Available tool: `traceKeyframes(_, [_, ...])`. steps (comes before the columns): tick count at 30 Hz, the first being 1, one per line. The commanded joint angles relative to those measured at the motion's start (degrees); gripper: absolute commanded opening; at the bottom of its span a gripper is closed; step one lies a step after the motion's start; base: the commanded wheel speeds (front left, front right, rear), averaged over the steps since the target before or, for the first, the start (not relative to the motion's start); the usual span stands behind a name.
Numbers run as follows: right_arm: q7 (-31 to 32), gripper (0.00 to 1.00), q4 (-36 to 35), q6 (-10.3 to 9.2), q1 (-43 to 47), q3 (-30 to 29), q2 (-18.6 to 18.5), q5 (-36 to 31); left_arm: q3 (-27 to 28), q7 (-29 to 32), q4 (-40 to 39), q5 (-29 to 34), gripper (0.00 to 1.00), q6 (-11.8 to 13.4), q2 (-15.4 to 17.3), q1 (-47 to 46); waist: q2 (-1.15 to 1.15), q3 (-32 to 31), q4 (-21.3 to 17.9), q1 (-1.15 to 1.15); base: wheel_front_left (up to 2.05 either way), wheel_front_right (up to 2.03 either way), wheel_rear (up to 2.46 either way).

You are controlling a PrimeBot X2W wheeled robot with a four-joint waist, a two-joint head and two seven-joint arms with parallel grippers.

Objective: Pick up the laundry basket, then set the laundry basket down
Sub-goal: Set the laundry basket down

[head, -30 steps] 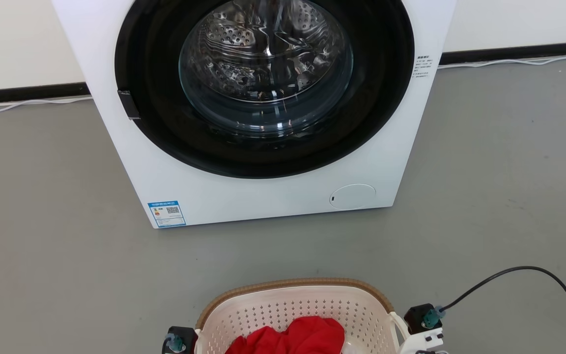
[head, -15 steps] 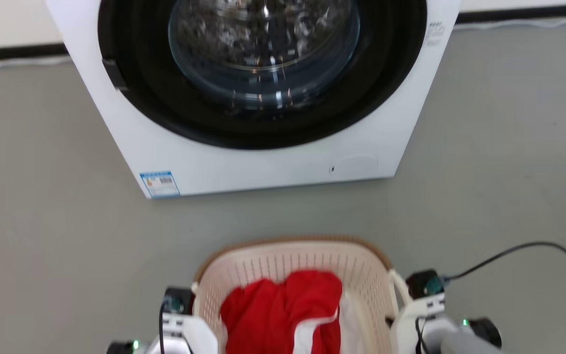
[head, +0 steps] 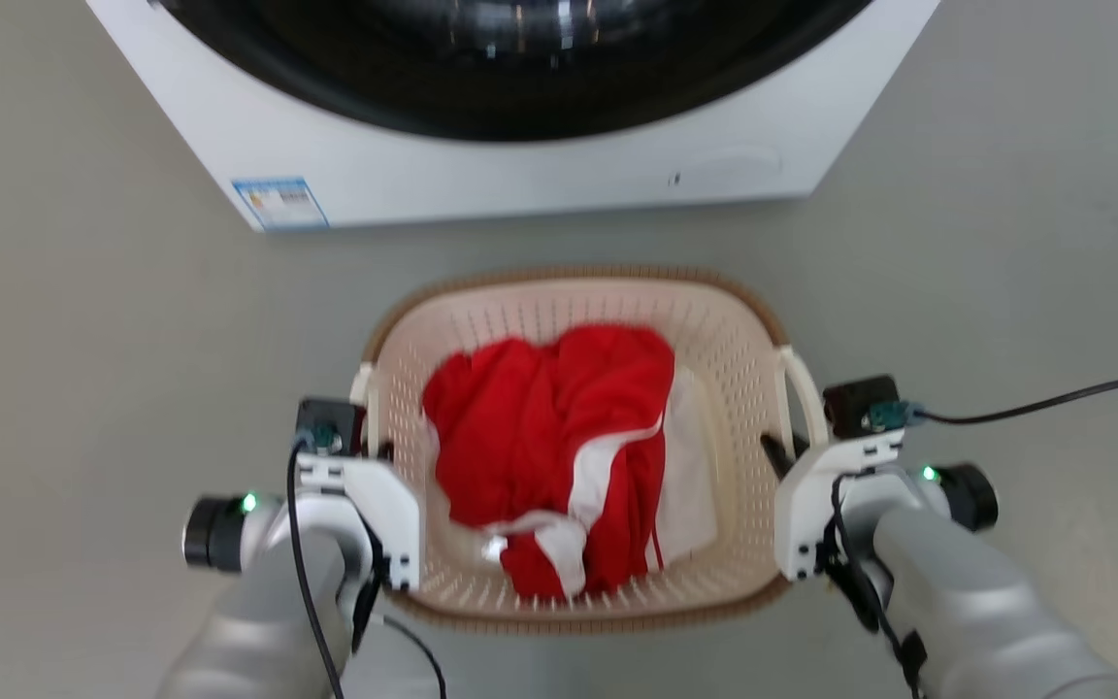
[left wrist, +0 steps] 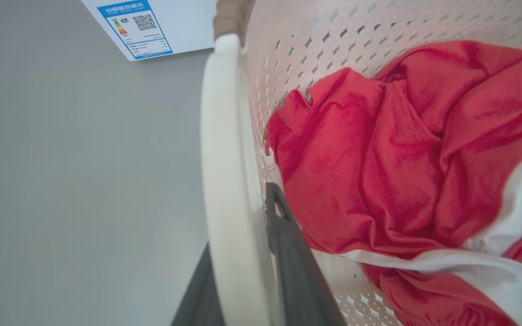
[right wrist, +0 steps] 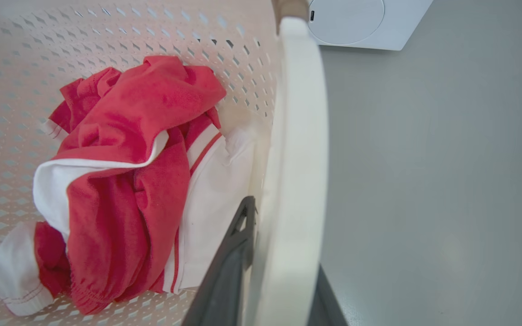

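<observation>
We see the laundry basket in the middle of the head view, on or just above the grey floor. The blur keeps us from telling which. The white washing machine stands near it at 12 o'clock, with its energy label on the lower front corner. A crumpled red and white garment lies inside the basket.

At the basket's 9 o'clock, the left gripper is clamped on the left loop handle, with one dark finger inside the loop against the perforated wall and the other outside. At 3 o'clock the right gripper pinches the right loop handle the same way, nearly closed on the white band. A black cable trails off from the right wrist toward 3 o'clock.
</observation>
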Motion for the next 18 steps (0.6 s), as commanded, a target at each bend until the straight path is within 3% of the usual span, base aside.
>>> traceKeyframes(1, [-2.93, 0.0, -0.7, 1.2, -2.33, 0.62, 1.85, -1.42, 0.75, -1.3, -0.55, 0.89, 0.0, 0.39, 0.54, -3.78, 0.0, 5.4, -0.1, 0.0, 0.0, 0.0, 0.0])
traceKeyframes(18, [-9.89, 0.0, 3.04, 1.2, -14.26, -1.37, 1.85, -4.75, 1.74, -3.42, -1.0, 2.98, 0.0, 3.12, 1.25, -16.73, 0.0, 22.19, 0.87, 0.0, 0.0, 0.0, 0.0])
